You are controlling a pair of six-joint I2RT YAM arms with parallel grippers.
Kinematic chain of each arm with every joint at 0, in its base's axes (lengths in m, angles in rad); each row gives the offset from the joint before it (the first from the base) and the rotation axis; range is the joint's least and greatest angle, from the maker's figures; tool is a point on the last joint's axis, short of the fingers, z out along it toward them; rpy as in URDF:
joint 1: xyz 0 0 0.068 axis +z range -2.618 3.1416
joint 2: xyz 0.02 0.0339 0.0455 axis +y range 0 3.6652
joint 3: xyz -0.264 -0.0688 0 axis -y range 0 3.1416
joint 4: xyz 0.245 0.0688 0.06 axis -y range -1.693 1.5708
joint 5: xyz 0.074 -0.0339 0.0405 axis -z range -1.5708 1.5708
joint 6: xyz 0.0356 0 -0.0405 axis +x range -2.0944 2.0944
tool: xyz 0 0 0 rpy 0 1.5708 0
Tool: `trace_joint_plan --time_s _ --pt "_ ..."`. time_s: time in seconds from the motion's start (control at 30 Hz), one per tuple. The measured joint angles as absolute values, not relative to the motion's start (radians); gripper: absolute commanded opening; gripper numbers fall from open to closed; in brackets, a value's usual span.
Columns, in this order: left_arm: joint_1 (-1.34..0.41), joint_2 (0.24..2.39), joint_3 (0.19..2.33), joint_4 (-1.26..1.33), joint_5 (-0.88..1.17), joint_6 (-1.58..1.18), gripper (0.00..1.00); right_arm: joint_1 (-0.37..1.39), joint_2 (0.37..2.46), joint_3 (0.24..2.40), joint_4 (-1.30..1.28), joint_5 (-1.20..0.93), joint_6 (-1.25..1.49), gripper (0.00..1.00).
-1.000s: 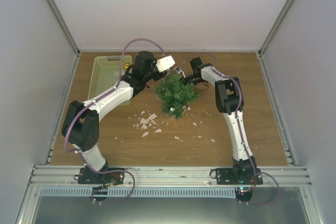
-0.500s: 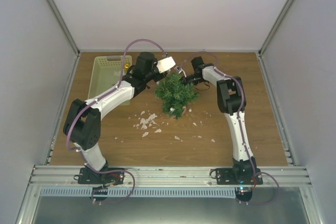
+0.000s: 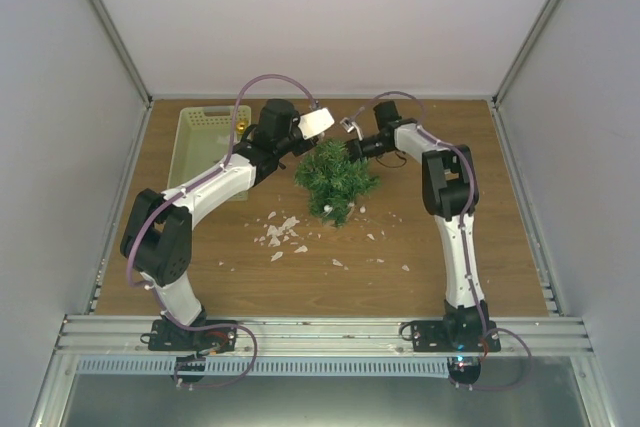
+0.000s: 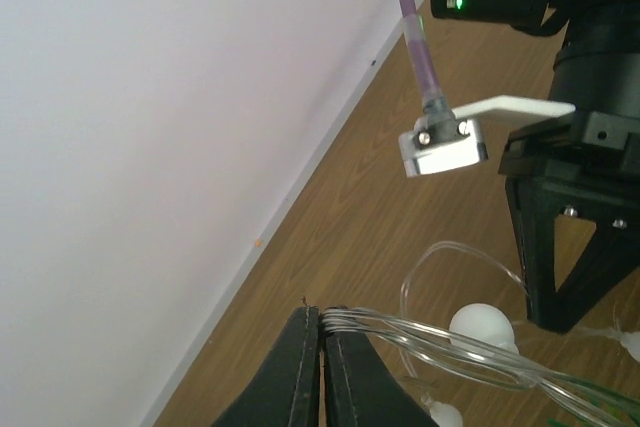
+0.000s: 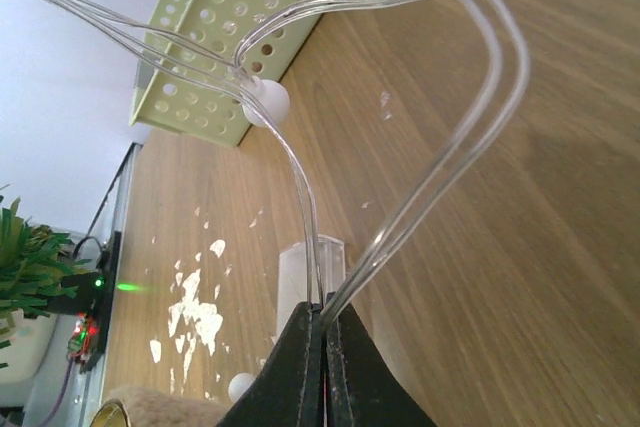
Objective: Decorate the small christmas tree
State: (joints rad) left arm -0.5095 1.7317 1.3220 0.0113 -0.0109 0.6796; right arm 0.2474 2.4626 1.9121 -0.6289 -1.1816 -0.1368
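Note:
The small christmas tree (image 3: 336,179) stands mid-table, bushy and dark green; its edge shows in the right wrist view (image 5: 25,257). A string of clear wire (image 4: 450,347) with small white bulbs (image 4: 482,325) runs between both grippers just behind the tree. My left gripper (image 3: 306,145) (image 4: 320,312) is shut on a bundle of the wire strands at the tree's back left. My right gripper (image 3: 352,137) (image 5: 325,309) is shut on the wire (image 5: 480,117) at the tree's back right, with a loop and one bulb (image 5: 266,102) rising from its tips.
A pale yellow-green perforated basket (image 3: 208,147) (image 5: 240,37) sits at the back left. White flakes (image 3: 280,232) (image 5: 195,312) are scattered on the wood in front of the tree. A clear plastic box (image 5: 310,277) lies beyond the right fingertips. The back wall is close behind both grippers.
My right wrist has lifted and shifted toward the back wall, still holding the wire. The left arm has stayed still; the tree stays put.

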Motion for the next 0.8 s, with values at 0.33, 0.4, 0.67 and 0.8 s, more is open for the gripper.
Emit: trace_joint_plan --time_s 0.33,0.4,0.67,0.8 --pt "-0.509 1.732 1.332 0.010 -0.011 0.678 0.15 0.152 2.335 1.803 -0.527 -1.109 -0.050 0.01" --pt "-0.509 1.733 1.339 0.009 -0.010 0.675 0.24 0.132 2.310 1.789 -0.508 -1.096 -0.035 0.01" --pt "-0.509 1.734 1.345 0.010 -0.009 0.662 0.36 0.111 2.251 1.771 -0.481 -1.052 -0.010 0.00" --pt "-0.509 1.734 1.345 0.009 -0.009 0.663 0.38 0.107 2.236 1.754 -0.478 -1.039 -0.009 0.01"
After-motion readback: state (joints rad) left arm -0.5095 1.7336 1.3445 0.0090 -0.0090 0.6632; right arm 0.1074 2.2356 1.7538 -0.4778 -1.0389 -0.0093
